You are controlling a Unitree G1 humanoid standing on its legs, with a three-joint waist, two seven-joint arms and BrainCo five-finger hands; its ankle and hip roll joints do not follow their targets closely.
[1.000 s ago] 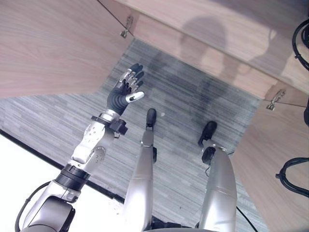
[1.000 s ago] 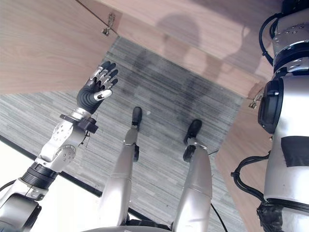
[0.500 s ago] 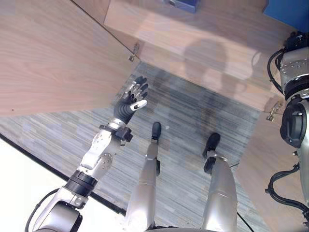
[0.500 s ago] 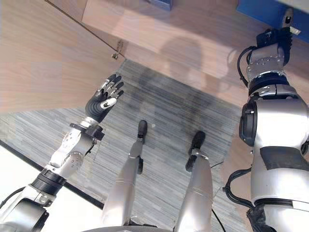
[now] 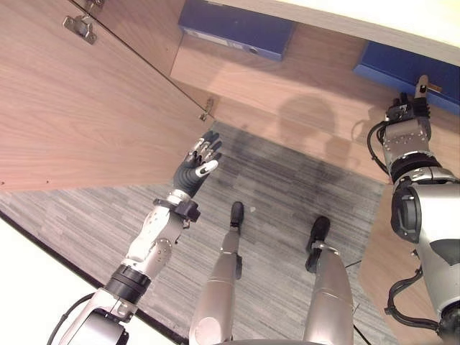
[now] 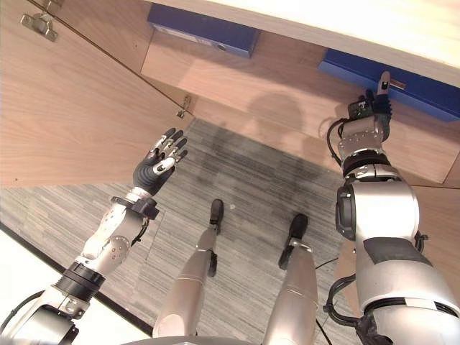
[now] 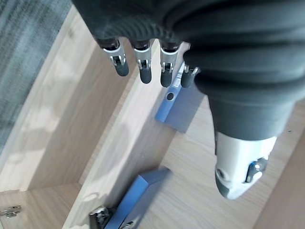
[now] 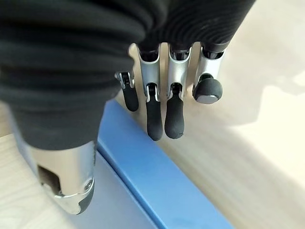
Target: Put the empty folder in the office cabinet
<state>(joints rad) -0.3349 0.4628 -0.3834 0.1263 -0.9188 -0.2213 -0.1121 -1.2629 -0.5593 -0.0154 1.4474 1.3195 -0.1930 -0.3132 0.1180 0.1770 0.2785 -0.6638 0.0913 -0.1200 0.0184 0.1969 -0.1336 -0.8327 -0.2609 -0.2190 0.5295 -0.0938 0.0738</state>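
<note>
Camera tilt is the big change over the last second: the head view has swung upward, so the open cabinet's shelf (image 6: 237, 79) is now in sight, where a second ago it was mostly floor and the lower edge of the carcass. Nothing in the cabinet itself looks moved; it's the viewpoint that shifted.

What has really changed is the right hand (image 6: 368, 118). Half a second ago it was just coming into the right eye view, and now it's up at the shelf, right by the blue folder (image 6: 392, 79) lying flat on the right side. In the right wrist view its fingers (image 8: 164, 107) hang straight and a bit apart just beside the folder's edge, thumb over its blue face, not wrapped round anything. Whether a fingertip is touching the folder is hard to say.

The left hand (image 5: 198, 162) is spread open in mid-air in front of the left door (image 5: 86, 108), holding nothing, same pose as before. A second blue folder (image 5: 237, 29) lies further left on the same shelf, and the left wrist view looks down on both of them.

So the task's folder looks to be already inside the cabinet on the shelf's right side, with the right hand off it or only nudging it. Best guess: the placing is basically done, and what's left is maybe a push deeper and pulling the arm back out.
</note>
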